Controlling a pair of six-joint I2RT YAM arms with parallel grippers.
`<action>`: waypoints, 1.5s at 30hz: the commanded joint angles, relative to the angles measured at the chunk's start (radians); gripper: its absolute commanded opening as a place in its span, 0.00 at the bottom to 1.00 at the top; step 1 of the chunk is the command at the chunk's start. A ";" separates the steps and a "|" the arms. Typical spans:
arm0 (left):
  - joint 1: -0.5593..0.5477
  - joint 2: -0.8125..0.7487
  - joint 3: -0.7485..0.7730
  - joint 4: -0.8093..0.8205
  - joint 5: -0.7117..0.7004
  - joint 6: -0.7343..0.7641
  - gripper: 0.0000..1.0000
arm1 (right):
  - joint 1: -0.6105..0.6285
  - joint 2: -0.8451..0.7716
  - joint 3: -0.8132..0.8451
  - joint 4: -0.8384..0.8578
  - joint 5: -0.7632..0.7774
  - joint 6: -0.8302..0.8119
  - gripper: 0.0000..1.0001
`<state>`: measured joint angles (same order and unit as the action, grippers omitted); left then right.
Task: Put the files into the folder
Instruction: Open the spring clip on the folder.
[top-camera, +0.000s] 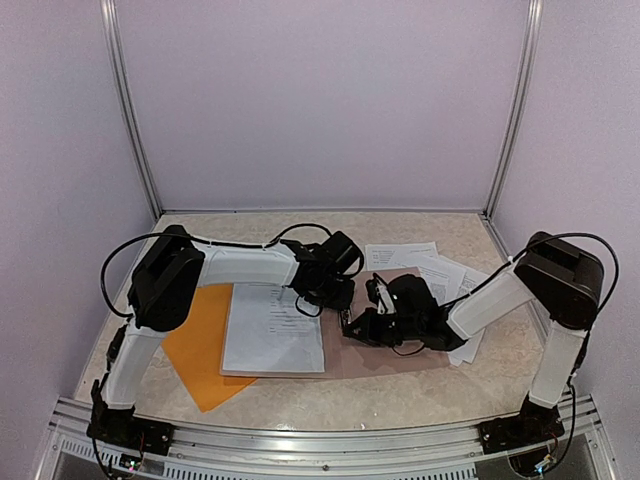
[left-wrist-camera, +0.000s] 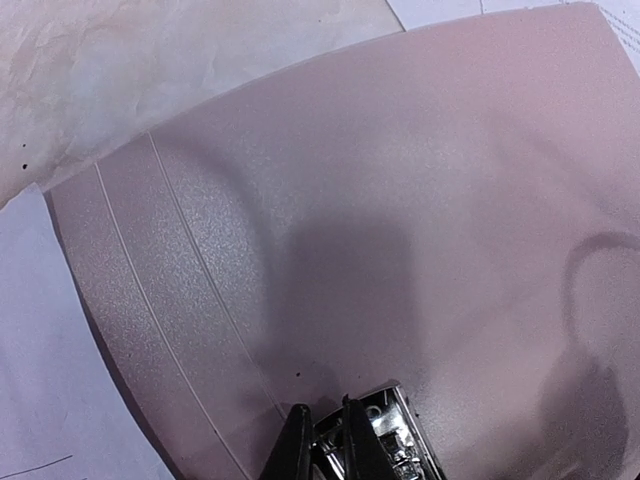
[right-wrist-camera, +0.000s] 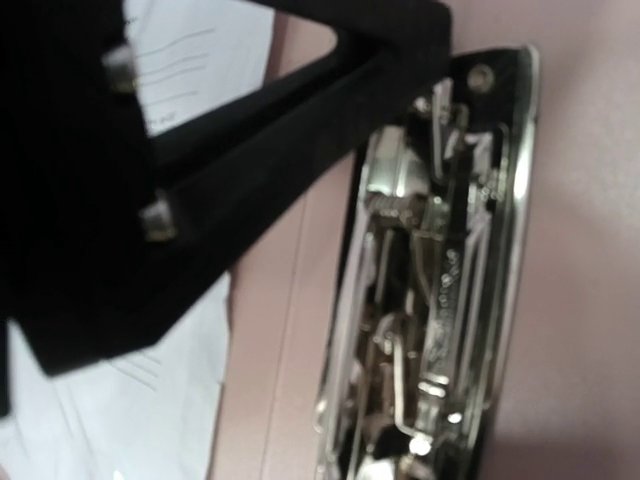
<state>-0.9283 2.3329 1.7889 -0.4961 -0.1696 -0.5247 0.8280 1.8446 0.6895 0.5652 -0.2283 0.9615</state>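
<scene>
The orange folder (top-camera: 195, 345) lies flat at the left, partly under a stack of white printed files (top-camera: 272, 328). More files (top-camera: 432, 266) fan out at the back right, beneath an open pinkish-brown folder (top-camera: 400, 358). My left gripper (left-wrist-camera: 322, 405) is down on the open folder. Its two dark fingers are shut on an edge of the chrome clip (left-wrist-camera: 400, 440). My right gripper (top-camera: 352, 322) sits shut beside it at the same clip (right-wrist-camera: 440, 260). Its own fingertips do not show in the right wrist view. There the left gripper's black body (right-wrist-camera: 150, 170) fills the upper left.
Both arms meet over the middle of the table, wrists almost touching. A pale wall (top-camera: 320, 100) closes the back, and metal posts (top-camera: 130, 110) stand at the corners. The beige tabletop (top-camera: 400, 400) shows in front of the open folder.
</scene>
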 joint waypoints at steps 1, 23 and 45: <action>-0.007 0.106 -0.024 -0.248 0.083 0.004 0.09 | -0.006 -0.043 0.028 -0.003 -0.010 -0.064 0.00; 0.066 -0.011 -0.005 -0.175 0.228 -0.018 0.46 | -0.011 -0.137 0.117 -0.043 -0.058 -0.170 0.18; 0.093 -0.324 -0.282 0.101 0.318 0.020 0.66 | -0.038 -0.421 -0.146 -0.151 0.095 -0.240 0.31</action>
<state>-0.8242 2.0769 1.5291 -0.4904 0.0837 -0.5419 0.8017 1.4273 0.5835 0.4122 -0.1535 0.7238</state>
